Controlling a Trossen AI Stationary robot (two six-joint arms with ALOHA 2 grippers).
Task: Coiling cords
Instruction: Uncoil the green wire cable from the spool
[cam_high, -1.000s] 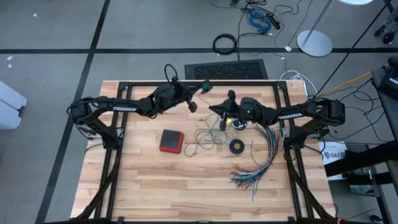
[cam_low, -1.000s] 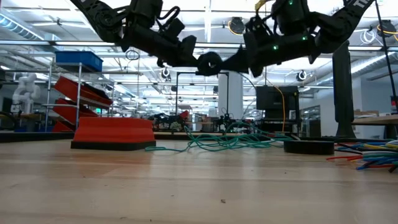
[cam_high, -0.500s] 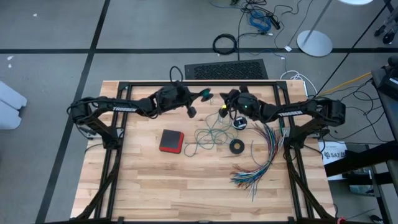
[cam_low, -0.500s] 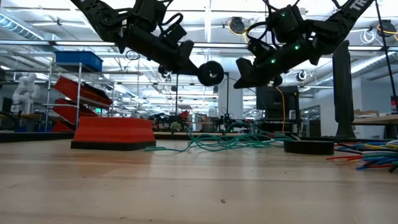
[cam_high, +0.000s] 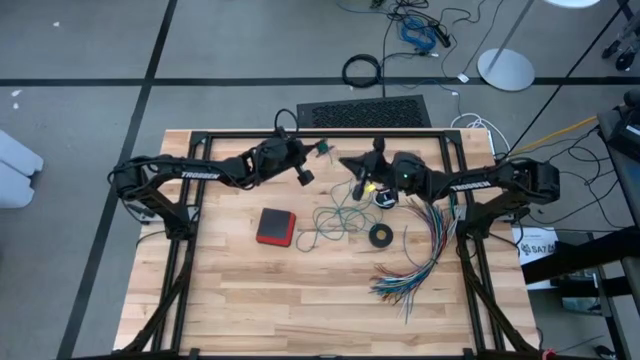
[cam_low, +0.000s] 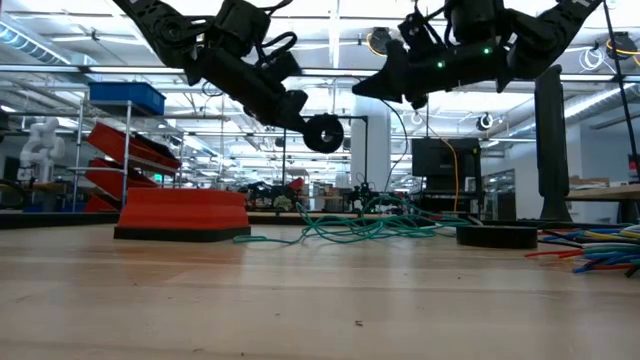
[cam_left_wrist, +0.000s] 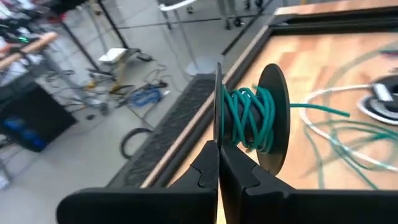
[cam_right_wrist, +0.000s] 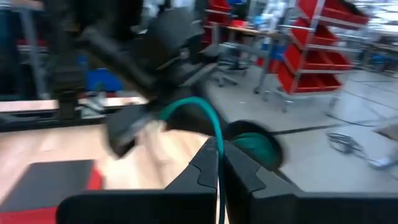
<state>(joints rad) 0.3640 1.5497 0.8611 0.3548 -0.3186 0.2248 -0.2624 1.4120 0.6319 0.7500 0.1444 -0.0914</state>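
Above the table, left pincer (cam_left_wrist: 218, 149) grips a spool (cam_left_wrist: 271, 118) wound with teal-green cord (cam_left_wrist: 249, 118); right pincer (cam_right_wrist: 219, 149) pinches that cord.

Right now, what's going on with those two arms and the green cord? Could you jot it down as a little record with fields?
Left gripper: shut on the rim of a black spool, raised above the table
Spool: wound with teal-green cord
Right gripper: shut on the teal-green cord, raised near the spool
Loose cord: tangled on the wooden table
Nearby: red box, black ring, multicoloured wires
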